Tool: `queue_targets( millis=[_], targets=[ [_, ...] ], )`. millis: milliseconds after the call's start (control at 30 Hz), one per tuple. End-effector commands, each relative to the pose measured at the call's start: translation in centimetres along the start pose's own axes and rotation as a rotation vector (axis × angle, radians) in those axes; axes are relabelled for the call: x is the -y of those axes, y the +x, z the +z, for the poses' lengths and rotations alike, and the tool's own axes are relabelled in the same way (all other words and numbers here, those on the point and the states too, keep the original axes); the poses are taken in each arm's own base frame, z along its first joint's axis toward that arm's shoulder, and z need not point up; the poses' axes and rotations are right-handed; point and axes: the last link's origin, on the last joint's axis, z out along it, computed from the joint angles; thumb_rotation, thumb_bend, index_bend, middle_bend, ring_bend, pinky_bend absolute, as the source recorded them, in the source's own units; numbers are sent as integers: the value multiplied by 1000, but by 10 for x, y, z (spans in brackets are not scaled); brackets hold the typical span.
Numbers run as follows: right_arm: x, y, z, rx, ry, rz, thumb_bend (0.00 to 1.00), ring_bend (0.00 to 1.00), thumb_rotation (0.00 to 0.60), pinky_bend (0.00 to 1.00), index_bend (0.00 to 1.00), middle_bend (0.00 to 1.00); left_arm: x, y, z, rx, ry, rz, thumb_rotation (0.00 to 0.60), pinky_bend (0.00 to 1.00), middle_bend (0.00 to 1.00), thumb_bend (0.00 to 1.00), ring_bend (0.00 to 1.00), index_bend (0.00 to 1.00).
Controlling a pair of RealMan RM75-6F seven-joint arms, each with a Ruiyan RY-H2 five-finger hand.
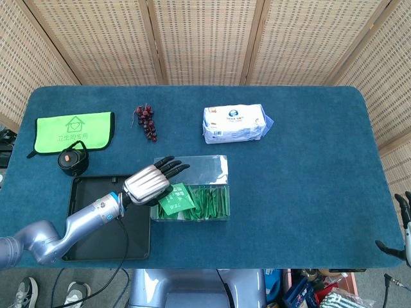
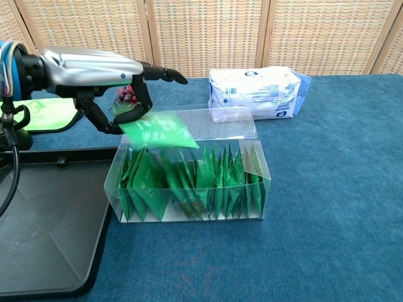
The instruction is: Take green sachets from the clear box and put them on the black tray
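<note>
Sachet (image 2: 157,131) was pinched in left hand (image 2: 94,69), thumb under it and other fingers stretched out over it, held above the left end of the clear box (image 2: 255,189), clear of the other sachets (image 2: 208,182) standing inside. Box sat mid-table, w/ the black tray (image 1: 87,247) touching or just beside its left side; can't tell which. Right hand (image 1: 403,226) was only partly in view at the near right edge, fingers apart, holding nothing. Far side of table: tissue pack (image 1: 234,123), grapes (image 1: 146,120), green cloth (image 1: 74,132), small black pot (image 1: 72,161) just far of the tray.
</note>
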Motion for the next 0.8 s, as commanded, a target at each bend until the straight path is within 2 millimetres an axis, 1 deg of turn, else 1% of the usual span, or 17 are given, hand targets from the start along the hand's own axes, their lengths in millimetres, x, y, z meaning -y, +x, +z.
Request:
queue_targets(
  millis=[33, 267, 500, 667, 733, 767, 800],
  targets=[
    [0, 0, 0, -1, 2, 1, 0, 0, 600, 0, 0, 0, 1, 7, -3, -19, 5, -5, 600, 0, 0, 535, 0, 734],
    [1, 0, -1, -4, 6, -2, 0, 0, 600, 0, 0, 0, 4, 25, -14, -55, 21, -5, 600, 0, 0, 545, 0, 735],
    [3, 1, -3, -4, 16, -2, 0, 0, 600, 0, 0, 0, 8, 36, -27, -89, 38, 10, 600, 0, 0, 546, 0, 735],
    [5, 1, -6, -7, 27, 0, 0, 0, 600, 0, 0, 0, 19, 36, -52, -110, 82, 24, 600, 0, 0, 546, 0, 735],
    [6, 2, -8, -9, 33, 1, 0, 0, 600, 0, 0, 0, 27, 32, -67, -112, 117, 25, 600, 0, 0, 546, 0, 735],
    [8, 2, -9, -11, 40, 3, 0, 0, 600, 0, 0, 0, 36, 28, -81, -107, 157, 30, 600, 0, 0, 547, 0, 735],
    [8, 2, -10, -11, 43, 3, 0, 0, 600, 0, 0, 0, 40, 26, -91, -109, 175, 30, 600, 0, 0, 547, 0, 735]
  ],
)
